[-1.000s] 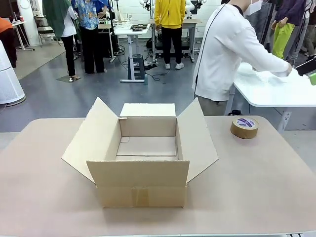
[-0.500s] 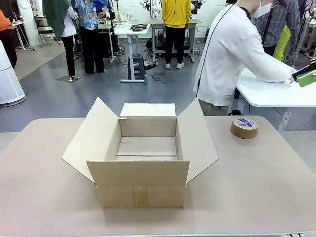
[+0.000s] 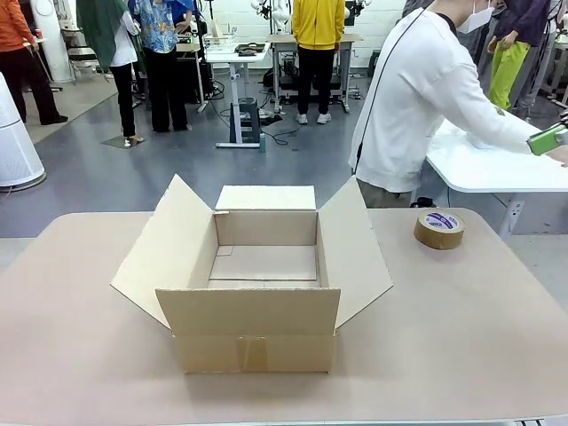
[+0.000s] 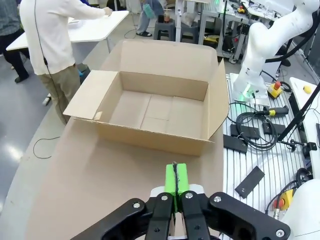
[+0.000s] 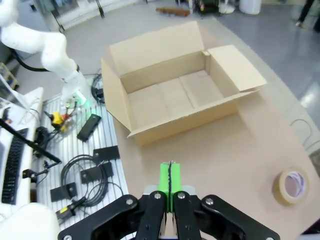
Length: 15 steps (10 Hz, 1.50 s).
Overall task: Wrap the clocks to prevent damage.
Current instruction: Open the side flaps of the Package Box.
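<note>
Counter: your beige counter [image 3: 461, 337] carries a cardboard box [image 3: 257, 319] and a tape roll [image 3: 439, 229]; beyond it you see a workshop floor with people at other tables.
Box: the cardboard box sits mid-counter with all four flaps splayed outward and its bare cardboard floor showing.
Tape: the tape roll lies flat near the far right corner, well apart from the box.
Far side: the person [image 3: 417, 98] in a white top is turned away from your counter and leans over a white table [image 3: 488, 169] to the right. One hand there is partly hidden from you by your own green-padded right gripper.
Left side: your left gripper [image 4: 174, 182] has its green pads pressed together on nothing, above bare counter with the box ahead.
Right side: your right gripper [image 5: 170, 182] is likewise pressed together on nothing, high up on the right, apart from box and tape.
</note>
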Each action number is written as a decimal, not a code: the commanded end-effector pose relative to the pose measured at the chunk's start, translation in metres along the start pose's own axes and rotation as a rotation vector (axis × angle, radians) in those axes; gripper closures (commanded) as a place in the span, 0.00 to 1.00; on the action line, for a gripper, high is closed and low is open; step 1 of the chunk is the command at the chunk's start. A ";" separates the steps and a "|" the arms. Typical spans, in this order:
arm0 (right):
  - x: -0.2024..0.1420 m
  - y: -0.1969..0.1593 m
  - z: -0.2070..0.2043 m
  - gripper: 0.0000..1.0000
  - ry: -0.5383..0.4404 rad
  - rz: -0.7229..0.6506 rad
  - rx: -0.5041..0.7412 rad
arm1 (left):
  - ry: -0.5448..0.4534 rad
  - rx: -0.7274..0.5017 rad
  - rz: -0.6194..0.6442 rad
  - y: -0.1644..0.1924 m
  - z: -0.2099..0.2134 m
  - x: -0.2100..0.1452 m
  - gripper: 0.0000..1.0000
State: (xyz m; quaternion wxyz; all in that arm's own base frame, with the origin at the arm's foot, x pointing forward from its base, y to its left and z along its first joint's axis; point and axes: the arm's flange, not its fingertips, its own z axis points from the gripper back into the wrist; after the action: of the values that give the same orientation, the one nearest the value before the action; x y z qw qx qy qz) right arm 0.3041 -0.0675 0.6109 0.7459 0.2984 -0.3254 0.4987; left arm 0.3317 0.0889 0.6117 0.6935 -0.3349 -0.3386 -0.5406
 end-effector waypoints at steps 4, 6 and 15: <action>-0.004 -0.001 -0.008 1.00 0.044 -0.026 -0.031 | 0.003 0.006 -0.023 0.001 0.007 -0.005 1.00; 0.004 0.005 -0.015 1.00 0.070 -0.155 -0.045 | 0.035 -0.003 -0.009 -0.005 0.006 -0.003 1.00; 0.176 0.032 -0.214 1.00 0.552 -0.903 -0.290 | 0.803 0.092 0.372 -0.004 -0.184 0.184 1.00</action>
State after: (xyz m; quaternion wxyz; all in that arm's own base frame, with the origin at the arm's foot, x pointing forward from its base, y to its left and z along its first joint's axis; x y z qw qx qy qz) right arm 0.3433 0.2025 0.6184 0.9703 0.1734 -0.0419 0.1635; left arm 0.3598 -0.1562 0.6619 0.8645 -0.1219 -0.0475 -0.4854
